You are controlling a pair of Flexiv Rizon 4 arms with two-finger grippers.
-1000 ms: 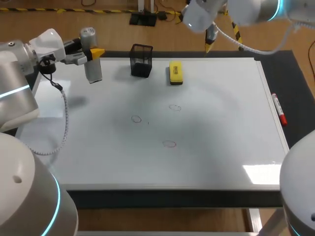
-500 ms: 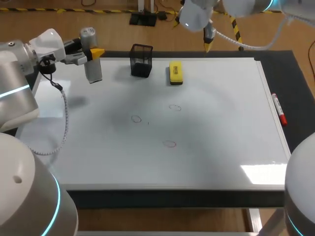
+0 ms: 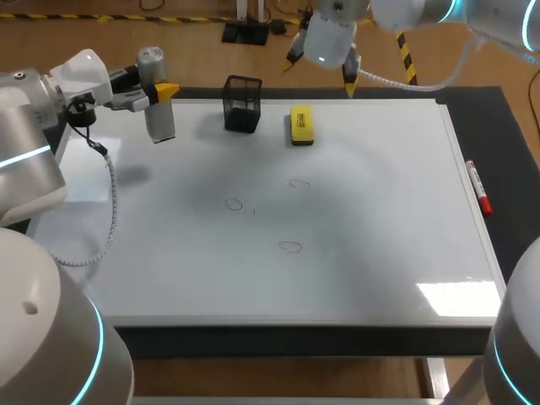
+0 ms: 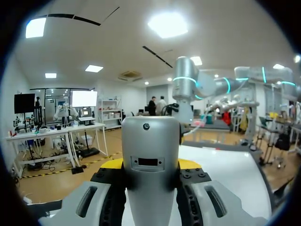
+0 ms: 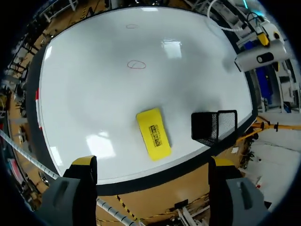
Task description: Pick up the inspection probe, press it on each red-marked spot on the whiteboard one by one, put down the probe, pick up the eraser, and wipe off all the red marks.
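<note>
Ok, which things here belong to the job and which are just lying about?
Job: inspection probe in left claw, whiteboard, red marks, eraser.
Lying about: mesh pen holder, red marker.

— What lies around the table (image 3: 511, 143)?
— Wood floor (image 3: 67, 38), with yellow-black tape (image 3: 126, 17) running across it.
— And the light?
— Bright ceiling panels (image 4: 168, 23) overhead.
</note>
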